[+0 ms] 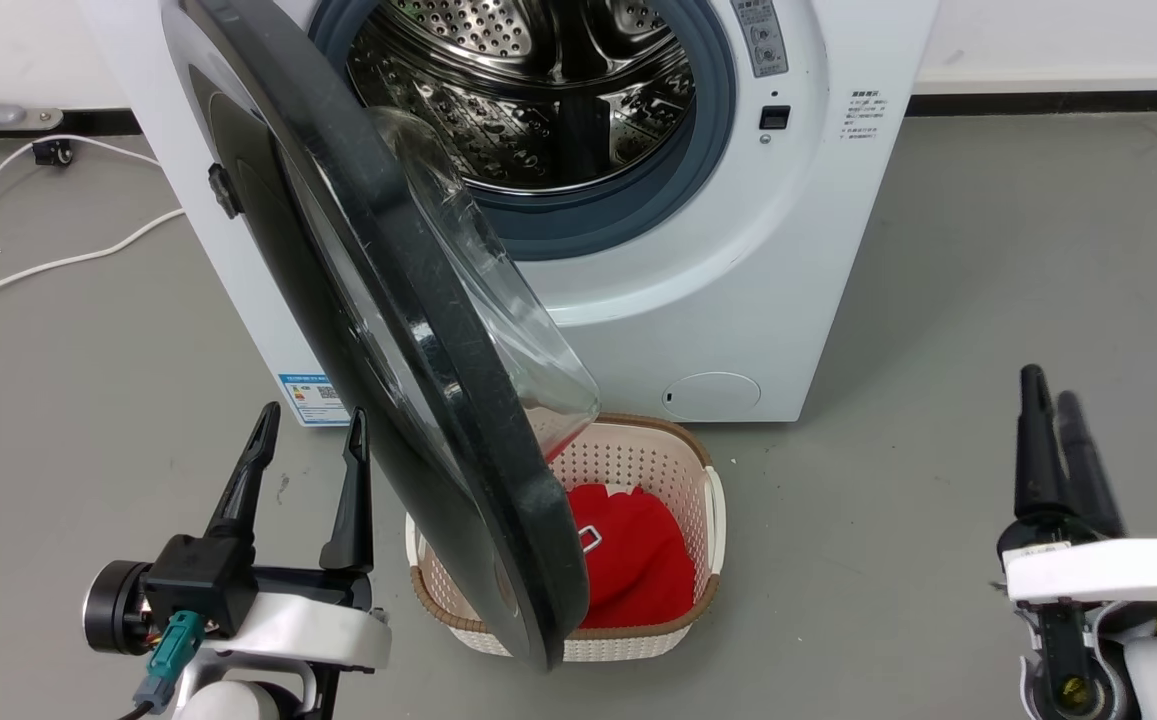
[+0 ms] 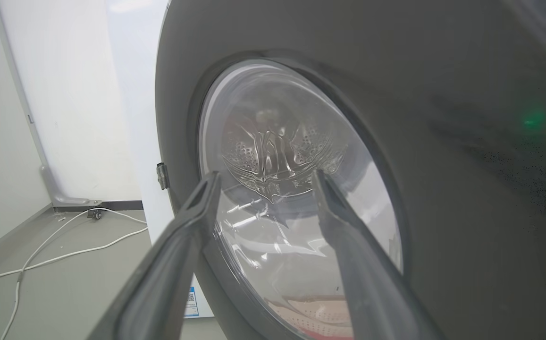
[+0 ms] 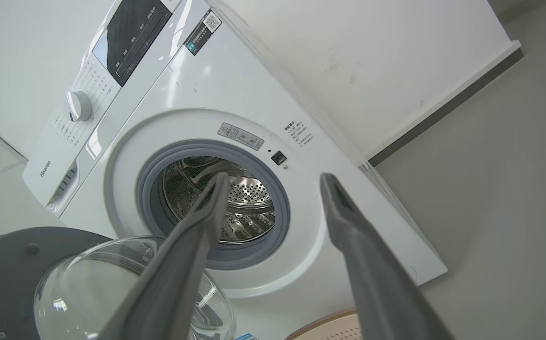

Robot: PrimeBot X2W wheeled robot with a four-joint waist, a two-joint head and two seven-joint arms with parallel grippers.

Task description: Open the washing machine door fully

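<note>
Your left gripper (image 1: pixel 313 415), lower left, gapes empty just beside the part-open door (image 1: pixel 418 330); right gripper (image 1: pixel 1050 385), lower right, likewise spread.

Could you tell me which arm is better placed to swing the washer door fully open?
Probably left: the left gripper, open, hovers close beside the round glossy black door; the right gripper is distant.
</note>
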